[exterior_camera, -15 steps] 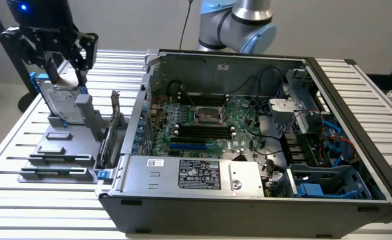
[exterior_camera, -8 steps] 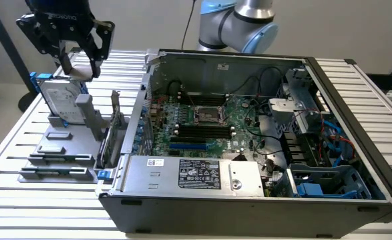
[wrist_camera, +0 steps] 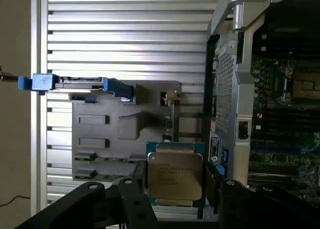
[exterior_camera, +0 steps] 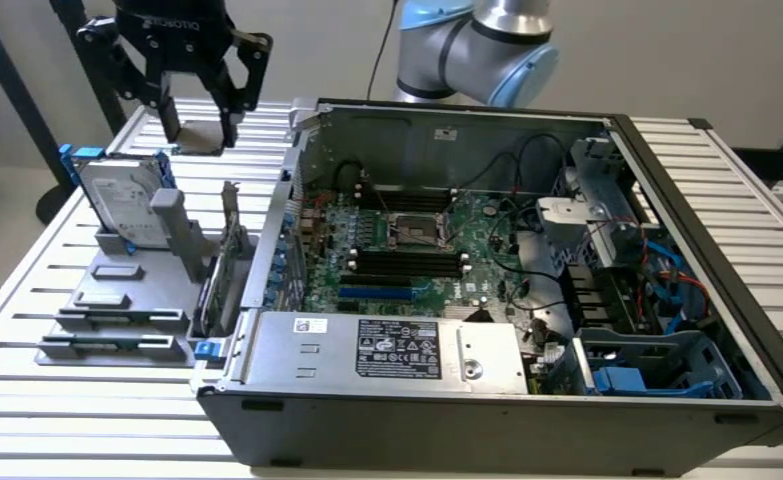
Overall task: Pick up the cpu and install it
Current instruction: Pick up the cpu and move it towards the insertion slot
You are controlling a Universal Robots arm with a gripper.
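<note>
Slatted metal table (exterior_camera: 24,290), grey parts holder (exterior_camera: 158,297); open computer case (exterior_camera: 498,432)

Hard drive (exterior_camera: 124,205) stands beside open computer case (exterior_camera: 498,430) on table (exterior_camera: 71,420).

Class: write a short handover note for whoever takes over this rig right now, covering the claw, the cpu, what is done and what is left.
Claw: shut on the cpu, gripping two opposite edges, with the metal top facing the wrist camera.
Where: the cpu is held in the air over the grey parts holder, to the right of the hard drive, to the exterior view's left of the open computer case.
Done: the cpu is picked up.
Left: it is not yet installed; the motherboard socket looks empty.
</note>
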